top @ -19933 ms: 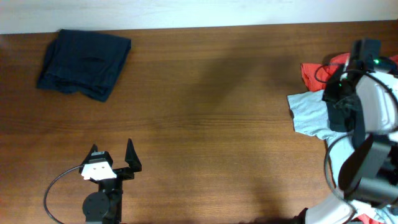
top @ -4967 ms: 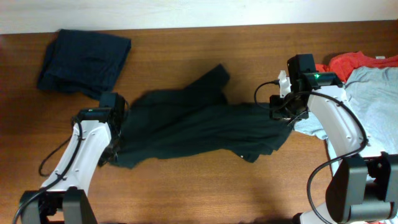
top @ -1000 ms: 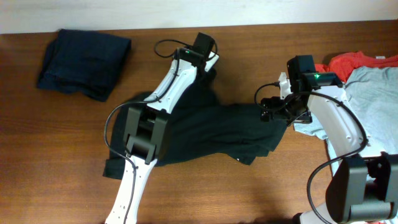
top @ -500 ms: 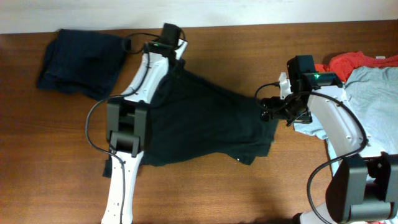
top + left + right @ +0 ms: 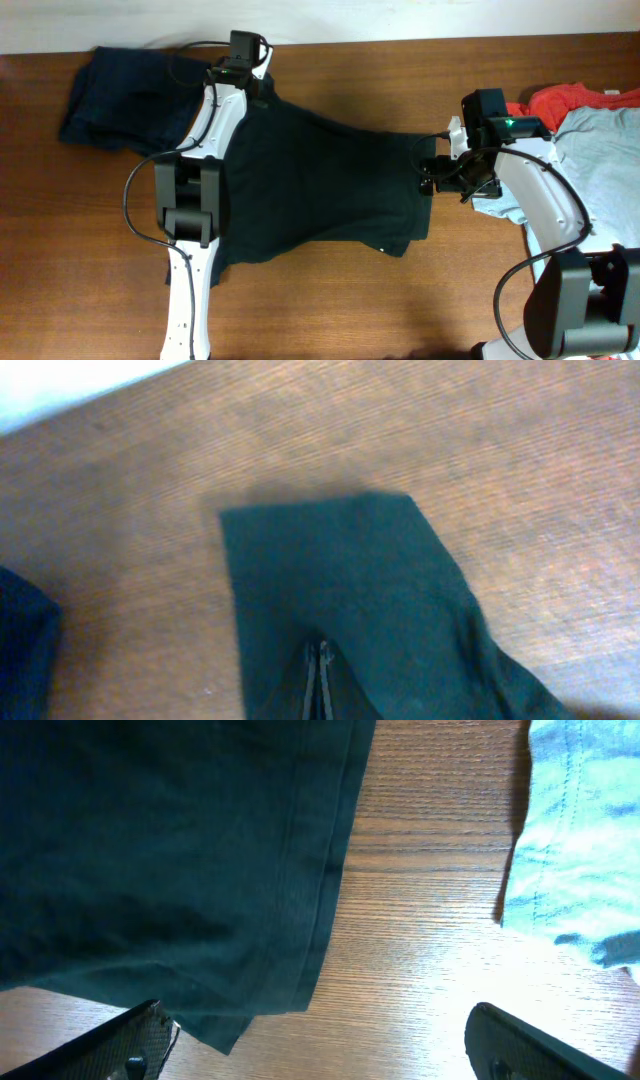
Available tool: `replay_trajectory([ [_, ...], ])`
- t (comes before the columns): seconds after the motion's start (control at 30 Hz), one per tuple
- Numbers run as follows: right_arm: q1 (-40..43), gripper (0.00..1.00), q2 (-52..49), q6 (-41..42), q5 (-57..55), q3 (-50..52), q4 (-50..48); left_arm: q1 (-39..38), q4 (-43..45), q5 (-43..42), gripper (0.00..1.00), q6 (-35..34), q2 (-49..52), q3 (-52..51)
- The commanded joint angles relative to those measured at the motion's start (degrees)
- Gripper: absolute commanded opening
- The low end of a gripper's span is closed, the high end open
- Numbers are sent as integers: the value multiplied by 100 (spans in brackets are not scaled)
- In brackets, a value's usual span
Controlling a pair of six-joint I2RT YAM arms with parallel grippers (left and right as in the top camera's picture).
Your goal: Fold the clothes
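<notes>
Black T-shirt (image 5: 320, 180) lies spread across the middle of the wooden surface (image 5: 400, 300). My left hand (image 5: 318, 650) is clamped tight on one corner flap of it near the far edge. My right hand (image 5: 315, 1015) hangs wide apart over its right hem, just beside the light blue-grey shirt (image 5: 580, 850).

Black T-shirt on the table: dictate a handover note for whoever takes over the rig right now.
Left pincer: shut, pinching the black T-shirt at its sleeve, near the far edge of the table.
Right pincer: open and empty, over the shirt's hem on the right.
Things: black T-shirt spread mostly flat mid-table; dark navy shirt folded at far left; light blue-grey shirt and red-orange shirt heaped at the right.
Done: navy one folded, black one laid out.
Left: fold the black one, then the two on the right.
</notes>
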State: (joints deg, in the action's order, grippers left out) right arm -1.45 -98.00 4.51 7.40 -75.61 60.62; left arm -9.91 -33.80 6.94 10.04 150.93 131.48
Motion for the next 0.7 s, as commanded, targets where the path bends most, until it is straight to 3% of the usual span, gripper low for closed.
replay_trajectory([
  [0.0, 35, 99, 11, 48, -50, 24, 0, 90, 225, -293, 4, -24, 111, -39],
  [0.13, 35, 98, 11, 48, -52, 24, 0, 105, 597, -308, 4, -24, 109, 13],
  [0.23, 35, 99, 11, 48, -52, 24, 0, 105, 393, -308, 4, -28, 107, 422],
  [0.5, 35, 99, 11, 48, -50, 24, 0, 118, -1904, -308, 15, -286, 103, 2271],
  [0.67, 35, 98, 11, 48, -52, 24, 0, 118, -2953, -540, 15, -400, 105, 2557],
])
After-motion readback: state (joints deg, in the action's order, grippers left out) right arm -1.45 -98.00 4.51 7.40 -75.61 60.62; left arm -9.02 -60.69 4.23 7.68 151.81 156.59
